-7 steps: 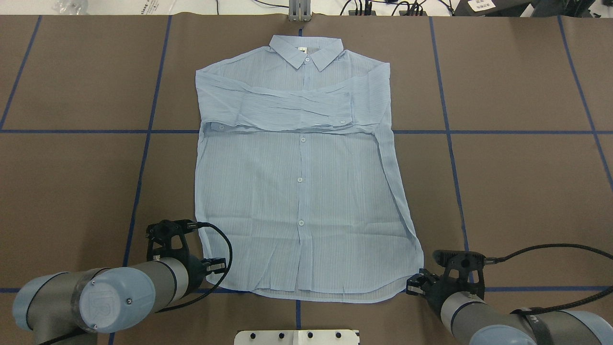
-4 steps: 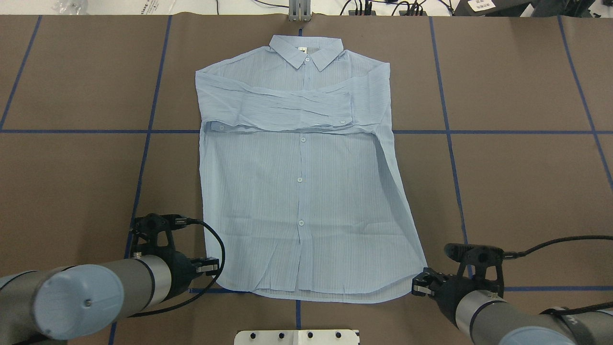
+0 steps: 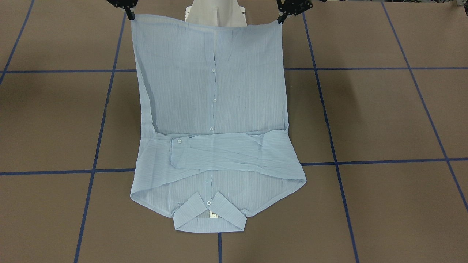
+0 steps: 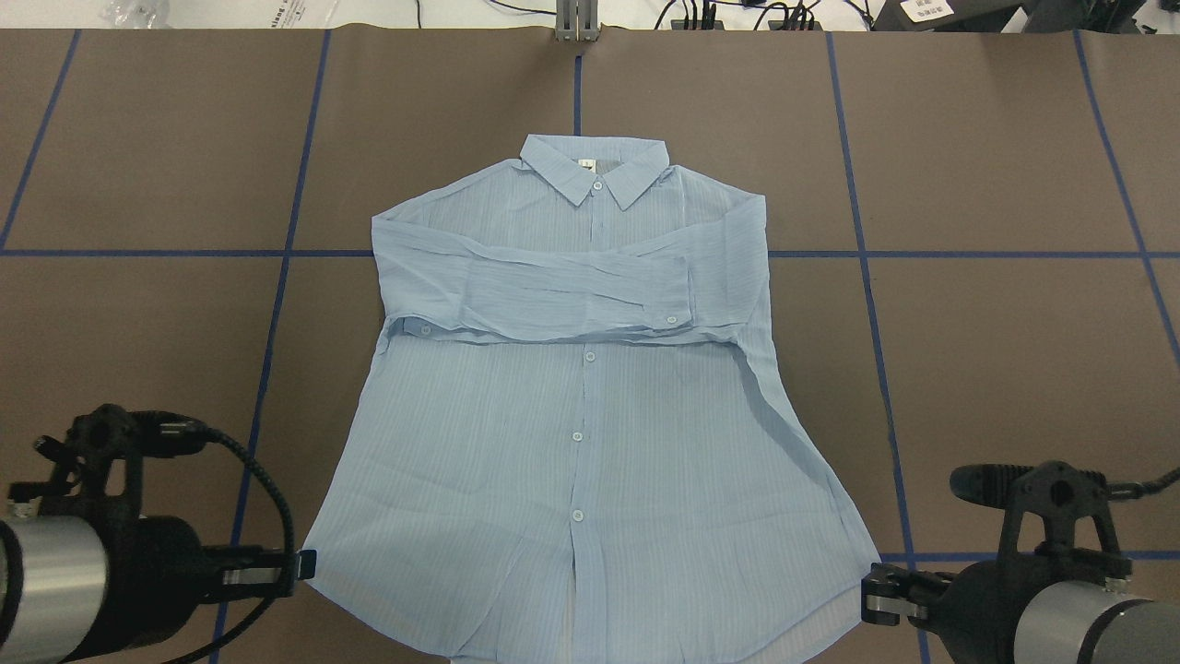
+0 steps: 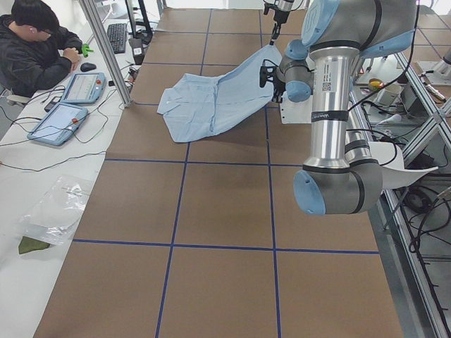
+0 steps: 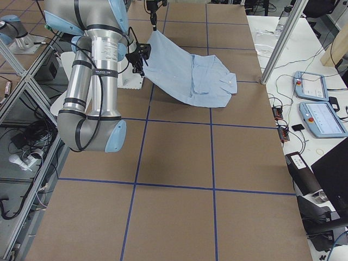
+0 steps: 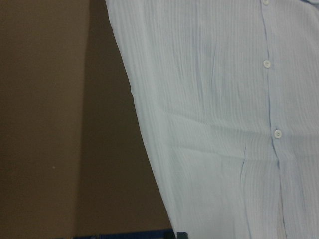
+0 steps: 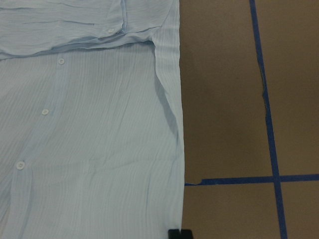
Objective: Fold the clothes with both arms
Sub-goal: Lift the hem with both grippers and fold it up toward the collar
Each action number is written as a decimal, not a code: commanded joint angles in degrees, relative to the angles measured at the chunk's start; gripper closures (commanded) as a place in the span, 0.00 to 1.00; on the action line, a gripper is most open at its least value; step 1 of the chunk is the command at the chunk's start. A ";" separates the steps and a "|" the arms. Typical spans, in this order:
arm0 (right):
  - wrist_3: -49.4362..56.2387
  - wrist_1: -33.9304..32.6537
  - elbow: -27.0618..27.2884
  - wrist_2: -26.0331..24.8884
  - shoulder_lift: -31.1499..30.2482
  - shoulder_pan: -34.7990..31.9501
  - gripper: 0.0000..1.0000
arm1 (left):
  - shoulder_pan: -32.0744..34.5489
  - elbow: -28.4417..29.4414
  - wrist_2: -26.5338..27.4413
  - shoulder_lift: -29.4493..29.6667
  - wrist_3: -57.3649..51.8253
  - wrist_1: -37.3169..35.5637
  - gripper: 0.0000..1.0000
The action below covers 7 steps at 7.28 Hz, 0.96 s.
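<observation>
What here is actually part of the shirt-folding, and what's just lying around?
Part of the job:
striped blue shirt
left hand, gripping one hem corner
right hand, gripping the other hem corner

Just lying about, on the side bench:
blue-cased tablets
keyboard
clear plastic bag

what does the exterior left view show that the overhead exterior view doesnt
Only exterior left: the shirt slopes, its hem end hanging up off the table while the collar end lies flat; a person sits at a side desk.
Only overhead: the sleeves crossed over the chest, the collar and the buttons can be made out plainly.
Both: the light blue shirt on the brown, blue-taped table, held at its hem corners by the left gripper and right gripper.
</observation>
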<state>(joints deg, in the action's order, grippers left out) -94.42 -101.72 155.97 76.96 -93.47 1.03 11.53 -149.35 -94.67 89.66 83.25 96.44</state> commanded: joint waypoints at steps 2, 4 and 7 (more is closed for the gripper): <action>2.82 -6.36 -4.66 0.99 11.66 -7.58 1.00 | 6.28 8.21 0.36 10.30 -2.81 -7.40 1.00; 6.51 -8.49 -14.51 0.99 22.67 -16.97 1.00 | 16.64 18.88 2.39 19.56 -8.88 -7.40 1.00; 10.73 -7.71 -24.00 1.61 31.04 -28.67 1.00 | 26.07 22.41 2.39 24.05 -12.15 -7.40 1.00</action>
<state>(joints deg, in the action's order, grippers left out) -85.93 -109.77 137.04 78.47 -66.63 -22.66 33.93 -129.39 -92.42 111.22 71.87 89.00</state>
